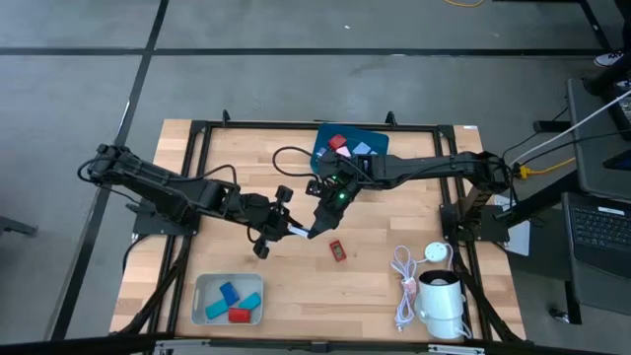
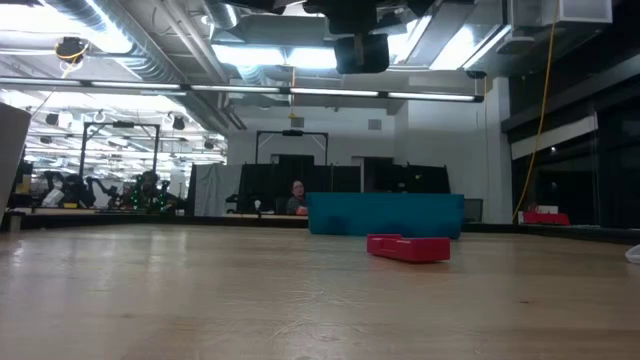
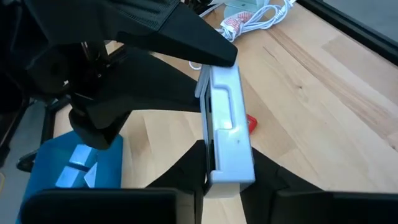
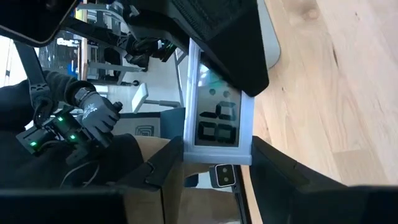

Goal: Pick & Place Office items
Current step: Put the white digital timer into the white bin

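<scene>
We're mid-handover at frame centre in the high view: the right gripper (image 1: 314,230) is pinching one end of a white flat piece (image 1: 299,232) and the left gripper (image 1: 279,228) is closing its fingers on the other end. In the left wrist view the white flat piece (image 3: 225,127) is sitting between the left arm's own fingers, and the other arm's jaw is clamping its far end; the right wrist view shows the same piece (image 4: 219,121), with a printed face, between that arm's fingers. Our read: we're wanting the left grip fully seated before the right lets go, then a straight pull apart, no twisting. Near the bottom edge the white tray (image 1: 200,296) is holding blue and red pieces, with bare wood between it and the grippers, so that's likely the drop path. The red piece (image 1: 337,250) is lying just right of the handover, touching nothing; we're keeping clear of it. Lower right, the coiled cable (image 1: 403,286) and white cylinder (image 1: 440,303) are side by side. Farthest, at the table's top edge, the blue tray (image 1: 373,139) is holding more pieces.
</scene>
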You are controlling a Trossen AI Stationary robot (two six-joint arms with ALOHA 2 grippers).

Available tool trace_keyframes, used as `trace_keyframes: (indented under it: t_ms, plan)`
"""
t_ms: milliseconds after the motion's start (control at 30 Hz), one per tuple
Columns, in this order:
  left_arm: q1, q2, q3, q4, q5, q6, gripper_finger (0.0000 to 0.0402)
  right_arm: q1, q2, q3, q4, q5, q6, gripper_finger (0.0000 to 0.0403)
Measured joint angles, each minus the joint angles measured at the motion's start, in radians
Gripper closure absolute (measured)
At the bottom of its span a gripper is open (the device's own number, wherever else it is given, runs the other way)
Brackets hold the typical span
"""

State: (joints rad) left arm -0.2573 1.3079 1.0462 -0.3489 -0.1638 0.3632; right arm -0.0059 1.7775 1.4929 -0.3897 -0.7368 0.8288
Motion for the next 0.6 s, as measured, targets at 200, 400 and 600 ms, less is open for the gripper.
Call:
trace_keyframes:
  t_ms: [200, 400, 600]
  plan:
    - [0.002, 0.0, 0.0, -0.004, -0.002, -0.045, 0.0339, -0.001, 0.0, 0.0, 0.001, -0.005, -0.021, 0.0251]
    - [-0.008, 0.002, 0.0, -0.086, 0.037, -0.216, 0.0344, -0.004, 0.0, 0.001, -0.044, 0.119, -0.078, 0.0155]
    - [-0.07, 0.003, -0.002, -0.294, 0.122, -0.349, 0.0344, -0.029, -0.001, 0.002, -0.139, 0.18, -0.143, 0.0098]
